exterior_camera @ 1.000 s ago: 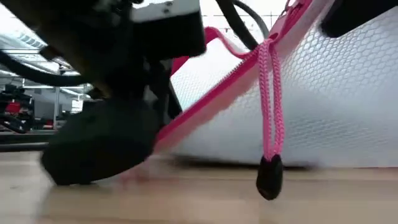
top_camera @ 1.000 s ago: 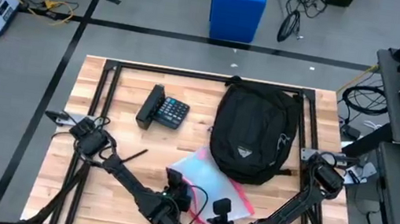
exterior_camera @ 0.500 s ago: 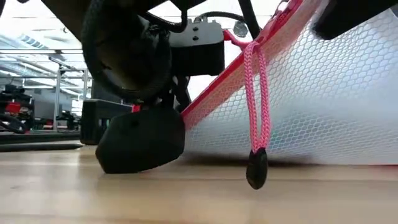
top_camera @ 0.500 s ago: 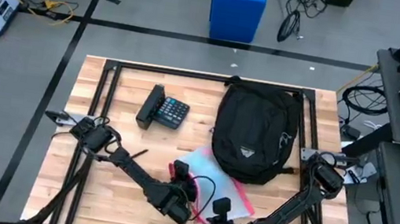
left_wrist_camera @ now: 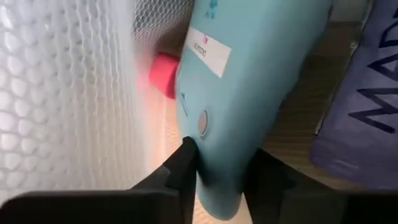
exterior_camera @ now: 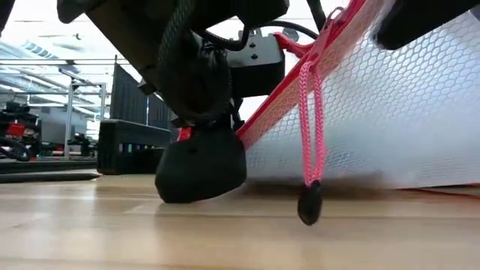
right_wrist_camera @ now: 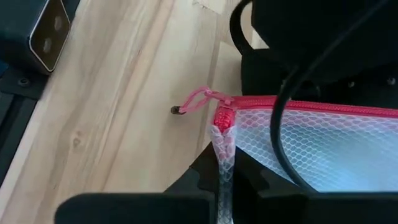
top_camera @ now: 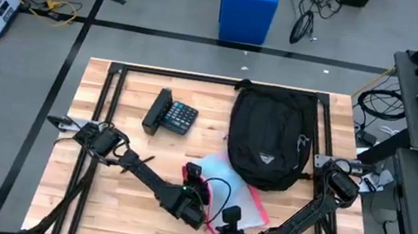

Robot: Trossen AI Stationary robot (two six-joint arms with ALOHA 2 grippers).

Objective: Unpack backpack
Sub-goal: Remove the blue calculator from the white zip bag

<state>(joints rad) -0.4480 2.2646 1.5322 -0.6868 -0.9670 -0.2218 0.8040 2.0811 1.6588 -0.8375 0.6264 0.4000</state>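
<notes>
High view showed the calculator (top_camera: 172, 115) lying at the far left of the bench (top_camera: 98, 192), well apart from the work. Nearer the front edge, the left gripper (top_camera: 196, 194) reached into the open side of a mesh pouch (top_camera: 236, 187) with a pink zip. In the left wrist view its fingers (left_wrist_camera: 186, 158) were clamped on the near end of a pale teal item (left_wrist_camera: 249, 81), whose long axis ran straight away from them into the pouch. A pink piece (left_wrist_camera: 163, 74) lay beside that item, and a purple packet (left_wrist_camera: 360, 112) lay on its other side.

Just right of the left gripper, the right gripper (top_camera: 229, 218) sat at the pouch's front corner. In the right wrist view its fingers (right_wrist_camera: 202, 174) were pinched together on the mesh (right_wrist_camera: 222, 155) just below the zip's end, with the pull cord (right_wrist_camera: 194, 101) trailing onto the wood. In the low view that corner was lifted and the pouch sloped up from the bench.

Touching the pouch's far edge lay the backpack (top_camera: 269, 134), on the right half of the bench, its long axis running front to back. It lay ahead of both grippers and to their right. I judged the right arm the nearer for a later reach to it, but drawing out the teal item needed that arm to hold the corner.
</notes>
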